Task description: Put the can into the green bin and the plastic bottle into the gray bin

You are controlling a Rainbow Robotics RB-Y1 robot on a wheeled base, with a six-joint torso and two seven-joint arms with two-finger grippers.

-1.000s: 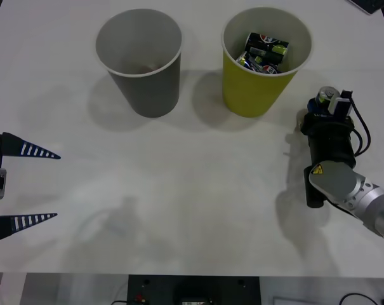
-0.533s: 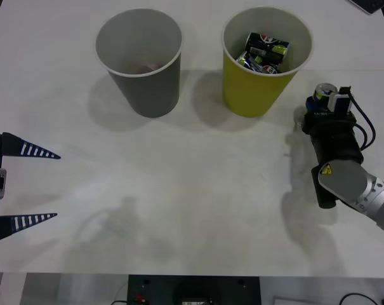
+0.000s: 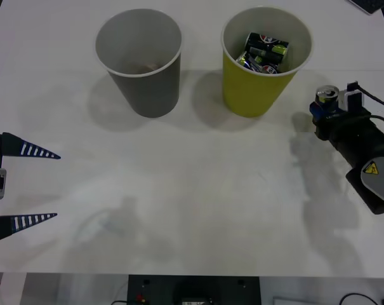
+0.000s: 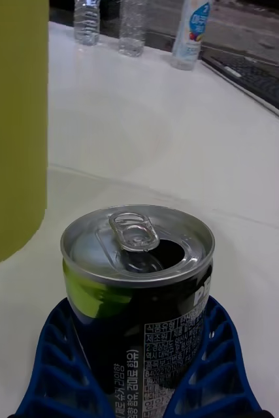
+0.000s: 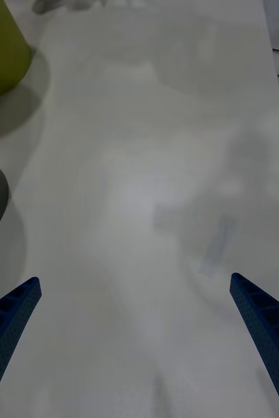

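Where the front view looks down on the white counter (image 3: 198,190), the can (image 3: 325,96) is seen upright at the tip of the right end effector (image 3: 327,108), just beside the green bin (image 3: 265,60), which already contains several cans. The gray bin (image 3: 139,60) is placed to the left of the green one. The left end effector (image 3: 26,184) is held spread wide at the counter's left edge.

From the right wrist, the can (image 4: 139,294) is shown clamped between the blue ribbed fingers (image 4: 54,366), its silver top opened, the green bin (image 4: 12,124) close alongside.

From the left wrist, the spread fingers (image 5: 8,320) are seen over bare counter (image 5: 152,196).
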